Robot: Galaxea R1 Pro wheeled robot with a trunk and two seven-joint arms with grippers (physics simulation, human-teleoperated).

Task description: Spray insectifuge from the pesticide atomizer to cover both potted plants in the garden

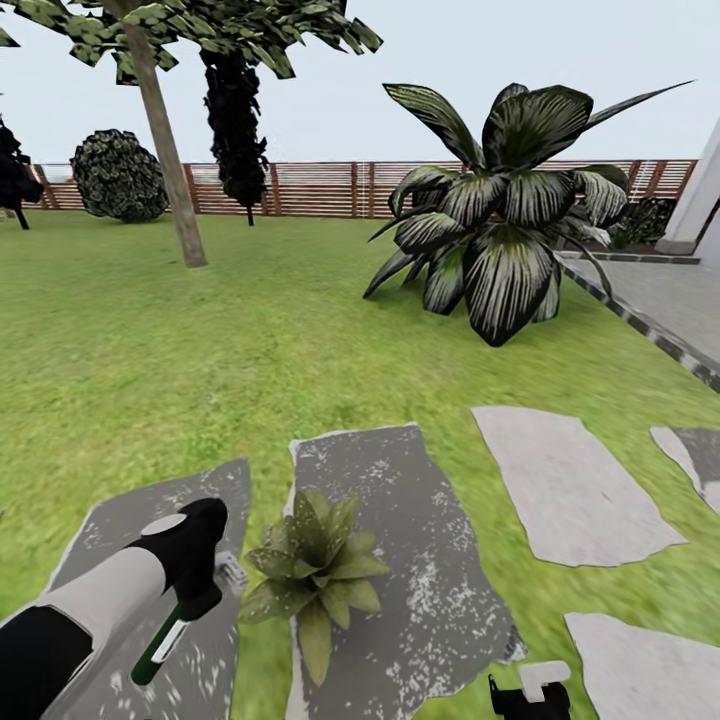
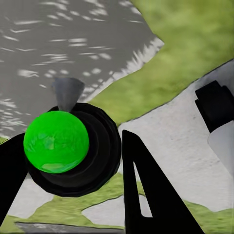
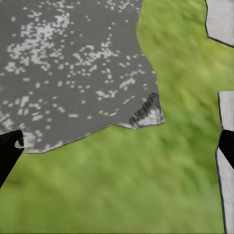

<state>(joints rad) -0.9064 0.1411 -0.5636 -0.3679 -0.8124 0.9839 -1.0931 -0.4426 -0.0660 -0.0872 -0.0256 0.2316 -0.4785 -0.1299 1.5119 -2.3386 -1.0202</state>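
Left gripper (image 1: 195, 600) clamped on slim dark green atomizer bottle (image 1: 158, 645) beside low green-leaved potted plant (image 1: 315, 570); right gripper (image 3: 117, 146) wide apart.

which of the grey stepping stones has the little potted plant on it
The darker speckled stepping stone in the middle, just right of the left gripper holding the pesticide atomizer. The potted plant sits at its left edge; the paler stones to the right carry none.

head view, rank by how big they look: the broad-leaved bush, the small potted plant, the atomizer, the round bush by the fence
1. Broad-leaved bush, by far the largest.
2. Potted plant.
3. Round bush by the fence; it sits far off, so its true size is unsure.
4. Pesticide atomizer, held in the left gripper.
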